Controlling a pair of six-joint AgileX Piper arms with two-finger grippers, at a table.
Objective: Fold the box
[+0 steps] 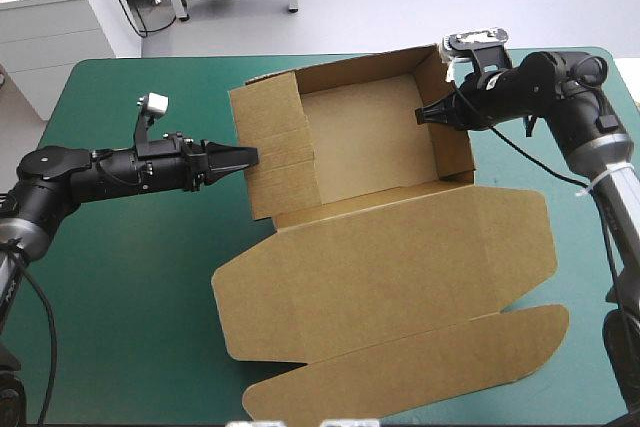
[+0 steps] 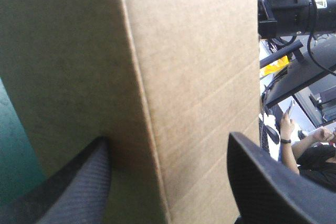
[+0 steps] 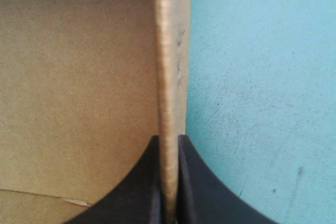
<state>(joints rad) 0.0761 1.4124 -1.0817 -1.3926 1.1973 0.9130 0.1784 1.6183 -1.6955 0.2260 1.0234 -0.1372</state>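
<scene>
- Nearest in the right wrist view: the right gripper [image 3: 169,139], black fingers [image 3: 139,187] pressed together on a thin upright wall of the box [image 3: 79,77], with the pale, slightly rough board edge running up between them.
- Only in that view: smooth brown inside face on one side of the pinched wall and scuffed, speckled teal-green table cover [image 3: 262,87] on the other.
- Nearest in the left wrist view: the left gripper [image 2: 167,137], curved fins spread wide, with a fine woven grain on their surface.
- Between those fins: an outer corner of the box [image 2: 199,77], one face shaded and the other lit. One fingertip touching the shaded face.
- Faint corrugation lines across the lit face, not visible in the other views.
- Whole shape only in the high view: box [image 1: 370,137] as an open tray in the upper middle of the frame, with walls raised and a flat floor.
- Lid [image 1: 390,267] lying flat across the centre and lower middle, corners cut at a slant. Long tuck flap [image 1: 420,367] with rounded ends along the bottom of the frame.
- From above: left gripper [image 1: 245,157] entering from the middle left, its tip at the tray's left wall and its spread not readable here. Right gripper [image 1: 428,113] from the upper right, on the right wall.
- Table [image 1: 130,277] matte teal-green, showing at the left and lower left of the frame.
</scene>
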